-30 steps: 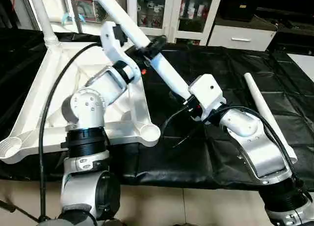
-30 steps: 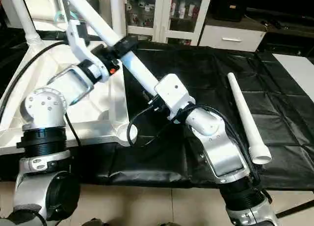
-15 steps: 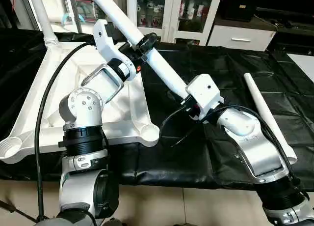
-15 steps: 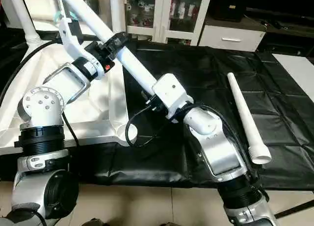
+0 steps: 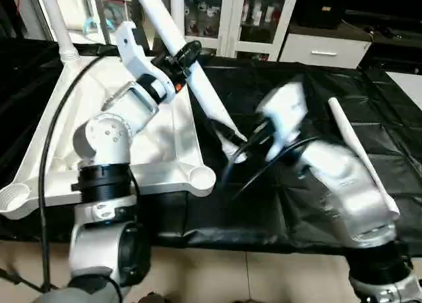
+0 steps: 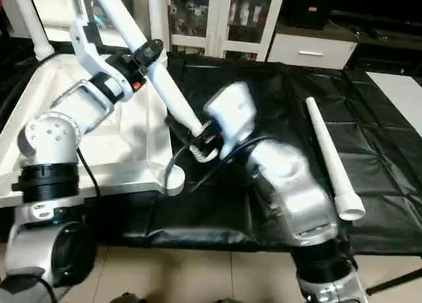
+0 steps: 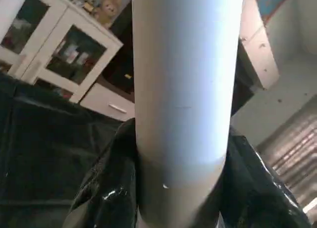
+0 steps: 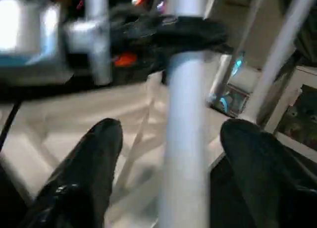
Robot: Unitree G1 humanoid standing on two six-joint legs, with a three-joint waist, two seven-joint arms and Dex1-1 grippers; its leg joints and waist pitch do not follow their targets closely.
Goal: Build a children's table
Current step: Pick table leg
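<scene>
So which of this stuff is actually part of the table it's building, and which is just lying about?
Part of the job:
- upside-down white tabletop
- leg in the left gripper
- spare leg on the black sheet
- leg already standing in a corner socket

Just background:
- glass-door cabinet
- white drawer unit

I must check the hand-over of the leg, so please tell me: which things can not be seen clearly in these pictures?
- Right gripper: in both eye views its arm is smeared by motion; the right wrist view shows its fingers apart beside the long white plastic tube leg.
- Leg's upper end: cut off by the top edge in both eye views.
- Left gripper: the leg covers the gap in the left wrist view.
- White ribbed plastic tabletop: the left arm hides its middle.
</scene>
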